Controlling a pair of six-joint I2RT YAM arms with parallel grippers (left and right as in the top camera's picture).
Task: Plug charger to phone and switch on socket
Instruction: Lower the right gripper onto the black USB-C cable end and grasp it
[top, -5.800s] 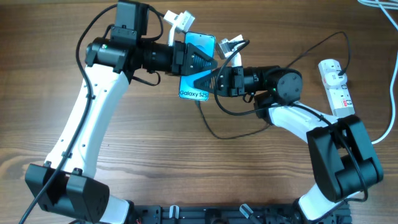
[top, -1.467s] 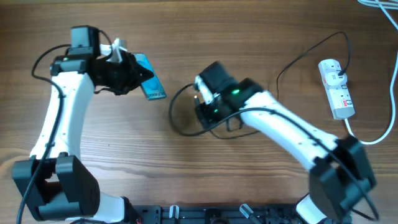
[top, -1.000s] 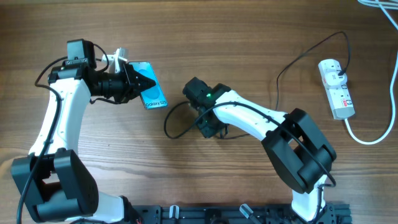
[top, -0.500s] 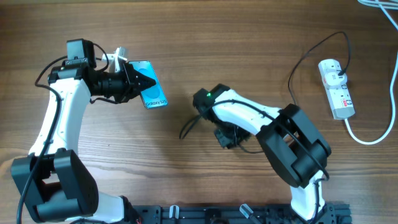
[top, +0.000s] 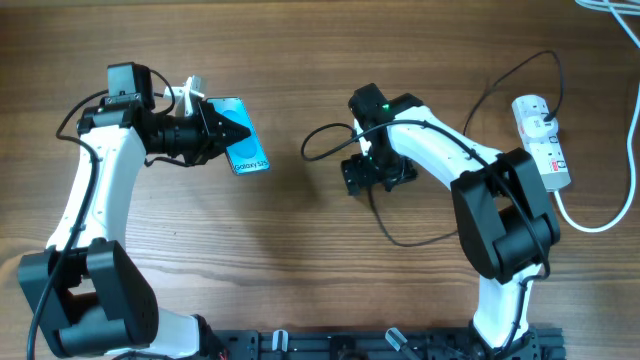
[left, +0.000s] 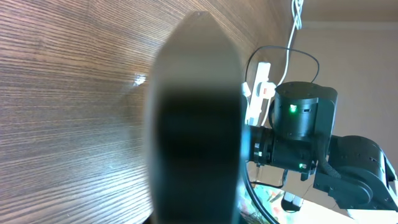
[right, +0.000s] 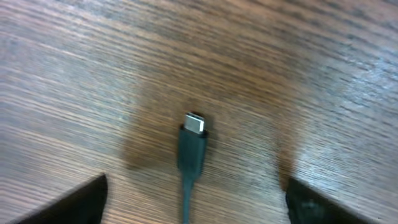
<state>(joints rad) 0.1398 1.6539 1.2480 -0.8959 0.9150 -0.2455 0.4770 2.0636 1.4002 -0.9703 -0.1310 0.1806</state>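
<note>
- Phone (top: 250, 152) sits up in the left gripper (top: 232, 132). The fingers are pressed onto it from the picture-left side, across its long edge.
- In the overhead view its teal screen faces the camera. Its long axis runs from the far side of the table (top: 300, 290) toward the near side, and the near end leans toward picture-right. The black "Galaxy S25" lettering is at that near end.
- The left wrist view shows the phone only as a dark blur close to the lens, so its port cannot be made out there.
- The charger (right: 189, 158) lies loose on the wood. In the right wrist view its silvery connector tip (right: 195, 124) points straight away from the camera, with the black lead running back toward the bottom edge.
- The right gripper (top: 365, 175) is over the middle of the table, well apart from the phone. Its fingers (right: 81, 202) are spread wide on either side of the connector and touch neither it nor the lead.
- From the overhead view the black lead loops around that gripper and trails off to picture-right, up to the socket (top: 541, 140).
- The socket lies flat near the table's right edge. Its long axis runs far to near, slightly tilted, and a white plug head sits in its far end.
- A thick white cord (top: 590, 226) leaves the socket's near end and curves out to the right.
</note>
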